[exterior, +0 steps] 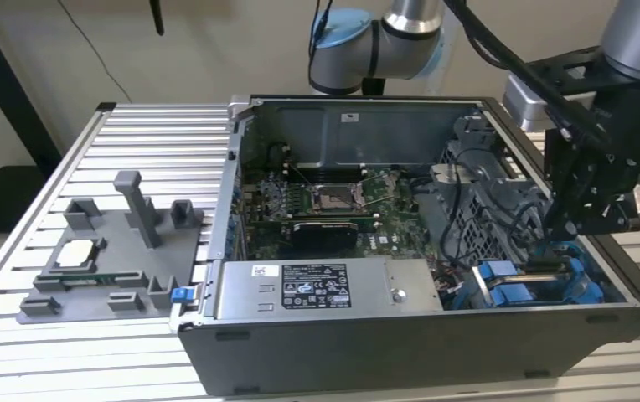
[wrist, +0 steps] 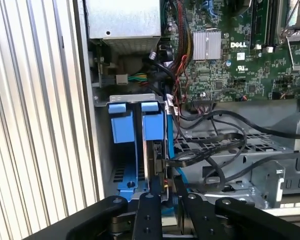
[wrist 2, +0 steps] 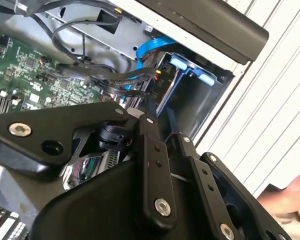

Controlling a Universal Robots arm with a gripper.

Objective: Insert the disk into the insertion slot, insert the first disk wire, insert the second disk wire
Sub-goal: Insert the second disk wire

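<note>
Gripper (exterior: 571,243) is seen just over the open PC case (exterior: 410,352), at the corner on the exterior view's right. The disk (wrist: 157,150) is seated on edge in the insertion slot (wrist: 130,100), blue carrier tabs at the bay mouth, long axis running into the bay. Black cables (wrist: 210,145) crowd one side, case wall close on the other. Jaws look open, with nothing held between them.

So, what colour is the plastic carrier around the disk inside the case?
Bright blue; the carrier shows best in the first wrist view.
</note>
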